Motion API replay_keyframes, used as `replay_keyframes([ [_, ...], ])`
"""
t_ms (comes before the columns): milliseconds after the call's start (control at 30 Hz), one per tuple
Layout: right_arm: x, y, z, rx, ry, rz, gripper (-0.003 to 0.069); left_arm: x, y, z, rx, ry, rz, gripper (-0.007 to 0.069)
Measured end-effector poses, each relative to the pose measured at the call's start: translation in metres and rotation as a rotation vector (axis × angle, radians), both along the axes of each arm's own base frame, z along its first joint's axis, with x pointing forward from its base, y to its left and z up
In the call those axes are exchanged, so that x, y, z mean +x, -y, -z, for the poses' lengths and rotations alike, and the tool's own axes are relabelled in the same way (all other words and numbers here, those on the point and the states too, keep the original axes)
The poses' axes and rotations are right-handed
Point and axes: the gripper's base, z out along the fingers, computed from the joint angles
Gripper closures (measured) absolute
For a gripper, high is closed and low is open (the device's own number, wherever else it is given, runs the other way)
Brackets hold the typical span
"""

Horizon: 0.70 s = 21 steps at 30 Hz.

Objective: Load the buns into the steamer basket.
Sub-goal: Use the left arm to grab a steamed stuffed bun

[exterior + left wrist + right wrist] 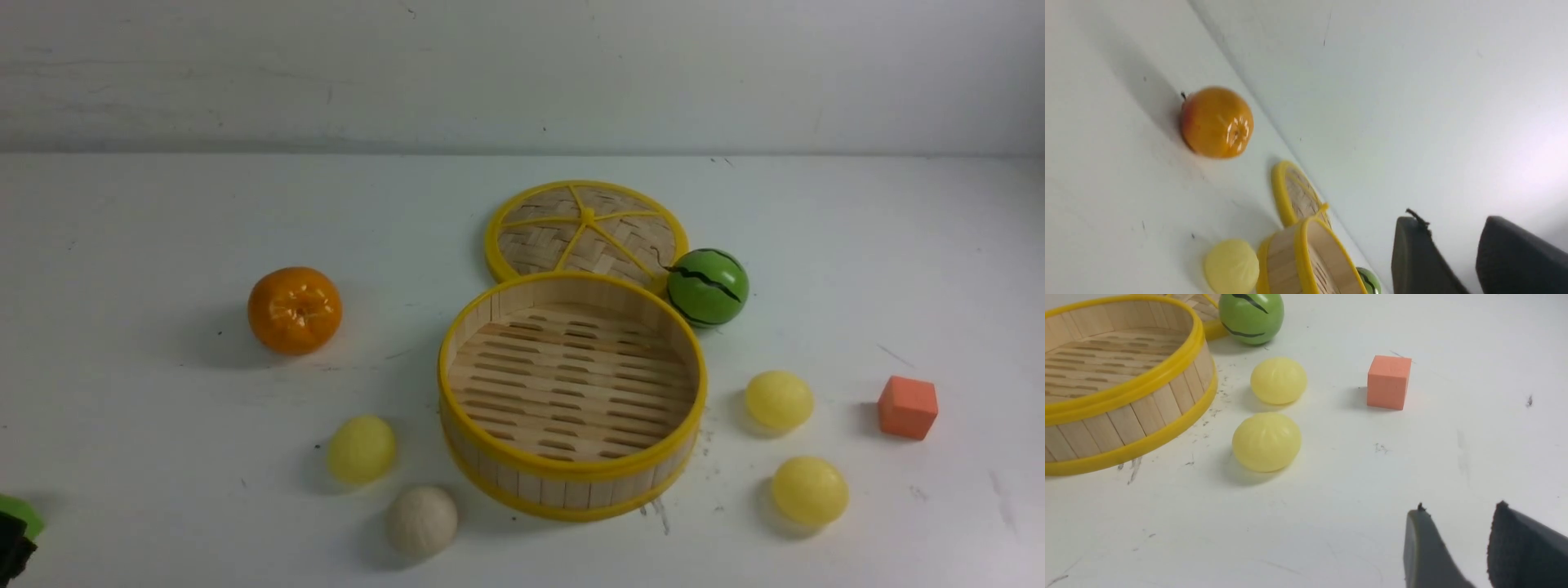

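The steamer basket (571,482) stands empty at the table's middle. Two pale yellow buns lie to its right (779,399) (809,490). A third yellow bun (362,448) and the off-white bun (421,520) lie at its front left. My left gripper (1453,222) is open and empty; only a corner of it (16,535) shows at the front view's lower left. It sees the basket (1286,265) and one yellow bun (1231,267). My right gripper (1459,508) is open and empty, near the two right buns (1278,380) (1267,442) and the basket (1139,412).
The woven lid (586,231) lies flat behind the basket. A green striped ball (707,287) touches the lid's right edge. An orange tangerine (294,309) sits at the left. A small orange cube (907,407) stands at the right, also in the right wrist view (1388,381).
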Motion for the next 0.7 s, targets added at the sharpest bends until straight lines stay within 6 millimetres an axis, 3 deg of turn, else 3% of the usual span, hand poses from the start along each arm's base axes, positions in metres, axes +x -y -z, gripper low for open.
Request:
replay_keyframes([
  [133,0.000,0.000,0.000,0.000,0.000,0.000,0.0420,-0.005,0.013,-0.025,0.128,0.014,0.138,0.0562],
  [167,0.000,0.000,0.000,0.000,0.000,0.000,0.0420,-0.005,0.014,-0.027,0.131,0.012,0.147,0.0562],
  [200,0.000,0.000,0.000,0.000,0.000,0.000,0.0420,-0.004,0.021,-0.044,0.204,-0.011,0.230,0.0636],
  [233,0.000,0.000,0.000,0.000,0.000,0.000,0.0420,-0.004,0.022,-0.046,0.207,-0.017,0.239,0.0636],
  [300,0.000,0.000,0.000,0.000,0.000,0.000,0.0420,0.004,0.034,-0.068,0.315,-0.095,0.375,0.0638],
  [333,0.000,0.000,0.000,0.000,0.000,0.000,0.0420,0.006,0.035,-0.067,0.318,-0.114,0.389,0.0638],
  [400,0.000,0.000,0.000,0.000,0.000,0.000,0.0420,0.025,0.046,-0.085,0.459,-0.278,0.564,0.0638],
  [500,0.000,0.000,0.000,0.000,0.000,0.000,0.0420,0.045,0.051,-0.089,0.538,-0.429,0.676,0.0638],
  [567,0.000,0.000,0.000,0.000,0.000,0.000,0.0420,0.077,0.053,-0.092,0.600,-0.605,0.758,0.0638],
  [700,0.000,0.000,0.000,0.000,0.000,0.000,0.0420,0.130,0.055,-0.081,0.607,-0.770,0.784,0.0638],
])
